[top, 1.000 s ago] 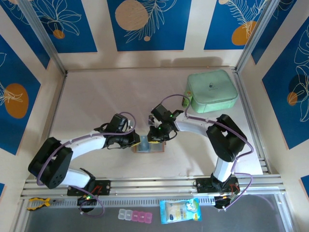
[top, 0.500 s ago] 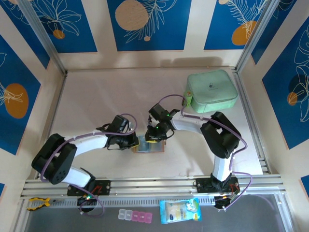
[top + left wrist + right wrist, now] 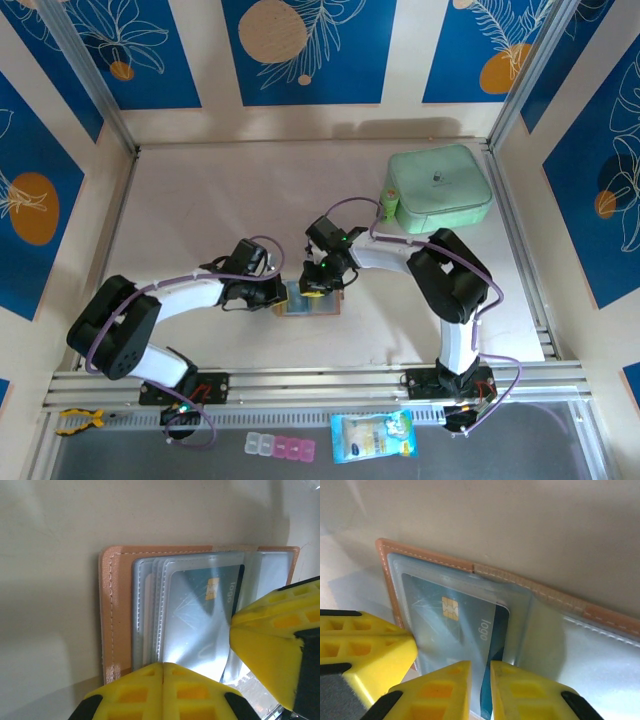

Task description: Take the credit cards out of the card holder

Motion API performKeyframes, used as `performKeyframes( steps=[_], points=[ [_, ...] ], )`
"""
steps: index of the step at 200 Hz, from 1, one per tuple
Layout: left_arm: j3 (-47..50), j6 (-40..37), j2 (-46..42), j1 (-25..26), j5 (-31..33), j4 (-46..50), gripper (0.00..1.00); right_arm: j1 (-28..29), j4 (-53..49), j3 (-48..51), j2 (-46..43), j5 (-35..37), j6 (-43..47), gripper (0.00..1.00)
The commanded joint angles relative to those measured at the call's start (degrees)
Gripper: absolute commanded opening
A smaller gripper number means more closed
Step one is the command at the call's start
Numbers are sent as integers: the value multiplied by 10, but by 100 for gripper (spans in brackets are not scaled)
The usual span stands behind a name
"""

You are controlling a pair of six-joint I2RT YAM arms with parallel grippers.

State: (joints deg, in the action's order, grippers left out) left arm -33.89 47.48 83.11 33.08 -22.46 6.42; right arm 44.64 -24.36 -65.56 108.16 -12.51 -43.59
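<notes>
- The card holder (image 3: 308, 302) lies open on the bench (image 3: 200, 200).
- The left gripper (image 3: 162, 672), jaws together, rests on its edge; press firmly.
- The right gripper (image 3: 480, 669), jaws barely apart at the blue credit card (image 3: 455, 625), grip unclear; pull straight outward.

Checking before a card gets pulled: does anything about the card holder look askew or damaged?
Slightly. On the card holder the clear sleeves lie fanned out, not stacked square, and the blue card pokes a little past its sleeve's edge. No tear or crack shows.
</notes>
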Motion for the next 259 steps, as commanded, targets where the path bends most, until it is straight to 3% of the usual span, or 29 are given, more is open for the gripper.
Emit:
performKeyframes(
  steps=[1,66,139,189,259],
  points=[
    [15,-7,4,-6,8,13,5,6,7,-2,14,-18,-11,18],
    [18,-4,10,-6,3,2,5,6,39,7,16,-47,-26,15],
    [19,-9,0,-8,9,13,6,6,-51,-8,2,38,5,22],
    [19,-10,-2,-8,9,18,6,4,-63,-12,-11,51,18,22],
    [-34,-19,-11,-8,-6,40,6,-3,-3,18,-58,-1,3,23]
  ],
)
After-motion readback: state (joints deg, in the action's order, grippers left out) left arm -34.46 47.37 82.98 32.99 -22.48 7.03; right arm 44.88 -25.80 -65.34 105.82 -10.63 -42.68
